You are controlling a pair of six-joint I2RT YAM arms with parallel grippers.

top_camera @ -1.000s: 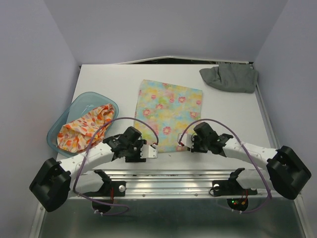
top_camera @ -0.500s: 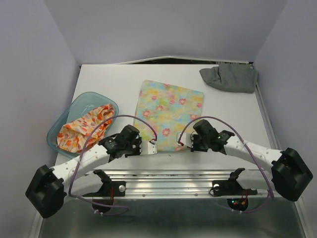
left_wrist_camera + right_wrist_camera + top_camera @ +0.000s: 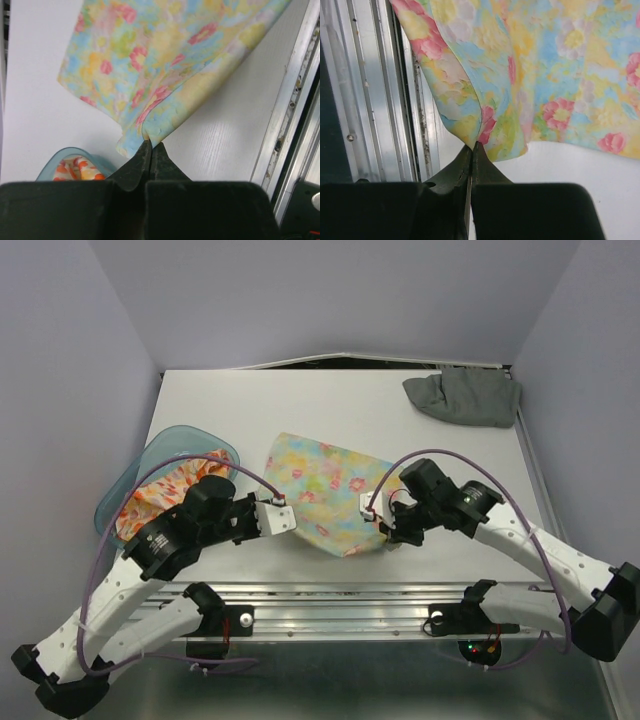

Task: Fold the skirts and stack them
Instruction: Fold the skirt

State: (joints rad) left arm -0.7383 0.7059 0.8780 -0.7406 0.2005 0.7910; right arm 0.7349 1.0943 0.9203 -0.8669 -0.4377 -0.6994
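The pastel floral skirt (image 3: 325, 480) lies in the middle of the table with its near edge lifted off the surface. My left gripper (image 3: 284, 513) is shut on its near left corner; in the left wrist view the fingertips (image 3: 148, 146) pinch the cloth (image 3: 165, 55). My right gripper (image 3: 378, 520) is shut on the near right corner, the tips (image 3: 473, 146) clamping the hem (image 3: 545, 65). The dark grey skirt (image 3: 465, 397) lies folded at the far right. The white skirt with orange flowers (image 3: 160, 502) is crumpled in the blue basin.
The translucent blue basin (image 3: 150, 452) stands at the left table edge, and shows in the left wrist view (image 3: 62, 153). A metal rail (image 3: 340, 595) runs along the near edge, close under the right gripper (image 3: 375, 90). Purple cables loop over both arms.
Both grippers closed on the pastel skirt's near corners and rose, lifting its near edge off the table. The cloth no longer lies flat.
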